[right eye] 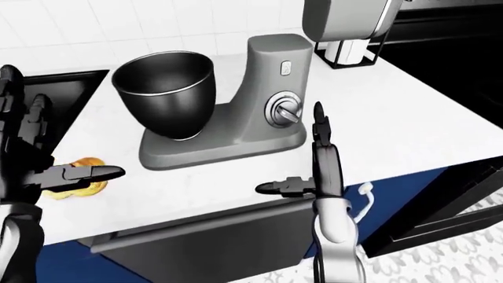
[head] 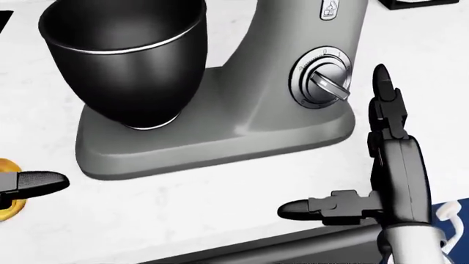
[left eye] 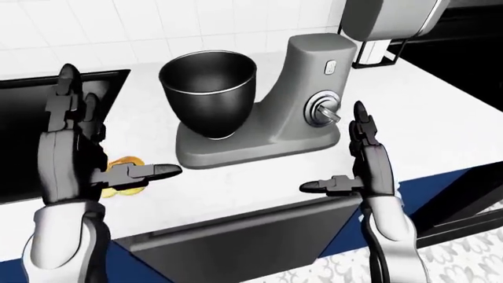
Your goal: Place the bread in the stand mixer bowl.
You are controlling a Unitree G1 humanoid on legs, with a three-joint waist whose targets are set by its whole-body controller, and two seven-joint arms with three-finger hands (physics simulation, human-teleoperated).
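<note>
Grey mixer [left eye: 291, 112], black bowl [left eye: 208, 82], golden bread [right eye: 78, 177], white counter [left eye: 440, 130], black hands.

The bread [left eye: 125, 178] lay mostly hidden behind the left hand [left eye: 75, 147]. In the head view, only that hand's thumb tip showed, and the mixer's head was cut off.
</note>
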